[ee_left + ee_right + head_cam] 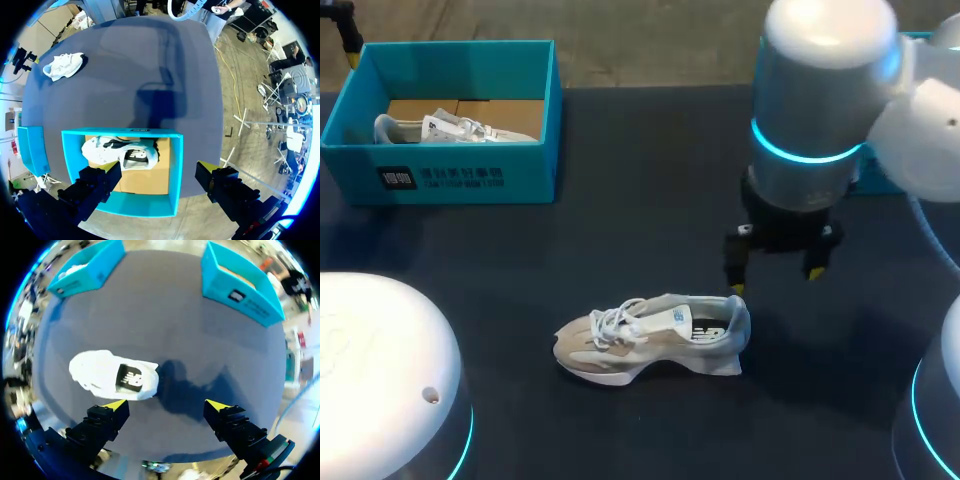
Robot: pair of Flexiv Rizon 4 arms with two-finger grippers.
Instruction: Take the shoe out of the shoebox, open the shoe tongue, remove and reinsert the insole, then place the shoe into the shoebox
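While the shoe lies at the table's 6 o'clock, toe toward 9, our right gripper hangs released above its heel, off toward 1 o'clock. We judge it best to settle squarely over the collar and steady the heel before lifting the tongue. Our left gripper, also released, hovers over the shoebox at 10 o'clock.

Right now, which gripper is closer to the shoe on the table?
Right. The right gripper hovers open beside the heel of the shoe. The left gripper is far off, above the shoebox holding another shoe.
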